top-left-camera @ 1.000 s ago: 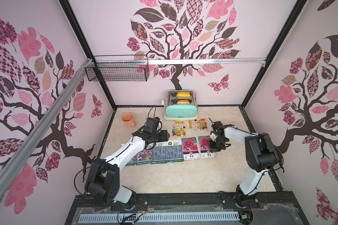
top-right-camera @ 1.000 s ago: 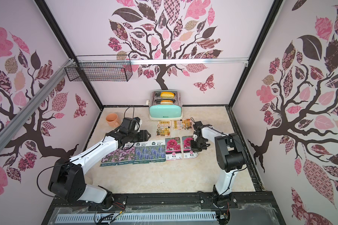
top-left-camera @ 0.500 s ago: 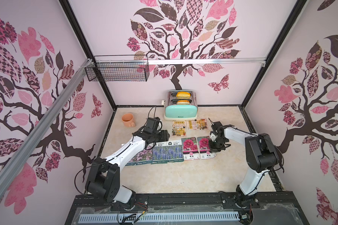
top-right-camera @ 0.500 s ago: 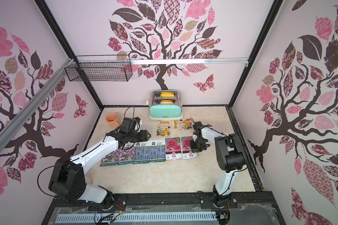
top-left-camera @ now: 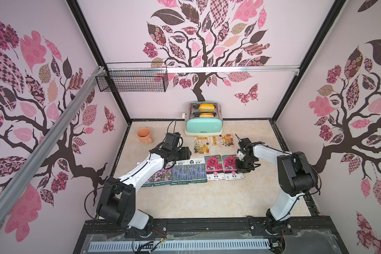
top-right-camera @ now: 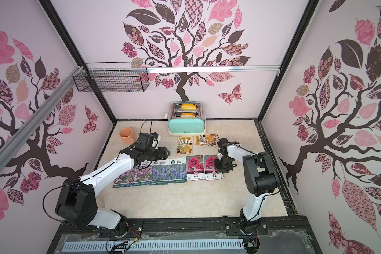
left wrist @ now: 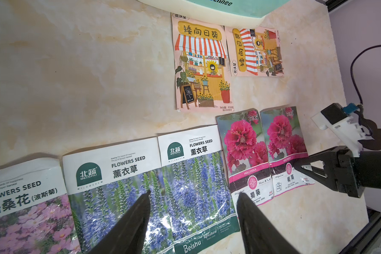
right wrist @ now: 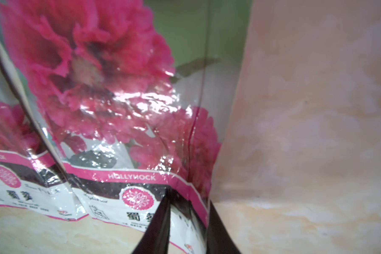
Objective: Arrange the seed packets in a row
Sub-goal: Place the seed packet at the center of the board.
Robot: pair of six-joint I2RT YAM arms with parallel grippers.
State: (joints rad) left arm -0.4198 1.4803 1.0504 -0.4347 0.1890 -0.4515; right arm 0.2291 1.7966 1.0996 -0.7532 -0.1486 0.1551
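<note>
**A:** Right gripper (right wrist: pixel 188 198) first: jaws parted only a little, straddling the outer edge of the end hollyhock packet (right wrist: pixel 123 105). One finger is over the film, the other just off the edge, over bare table (right wrist: pixel 306 132). I see a gap there, not a pinch.

**B:** So that packet lies flat at the row's right end, touching the second hollyhock packet (top-left-camera: pixel 213 167). For a clean release I'd widen fully, then rise straight up. That glossy film looks clingy, and any sideways pull could drag it out of line.

**A:** Left gripper (left wrist: pixel 194 193) hangs wide open above the lavender packets (left wrist: pixel 110 193), holding nothing.

**B:** Six in the row, then: two cosmos packets (top-right-camera: pixel 133 176), two lavender, two hollyhock, edges meeting or slightly overlapping.

**A:** And the two shopfront packets (top-left-camera: pixel 201 144) lie behind the row, just in front of the toaster (top-left-camera: pixel 204 124), one turned sideways.

**B:** Those come next, I reckon. The sideways one wants a quarter turn before it lands.
</note>
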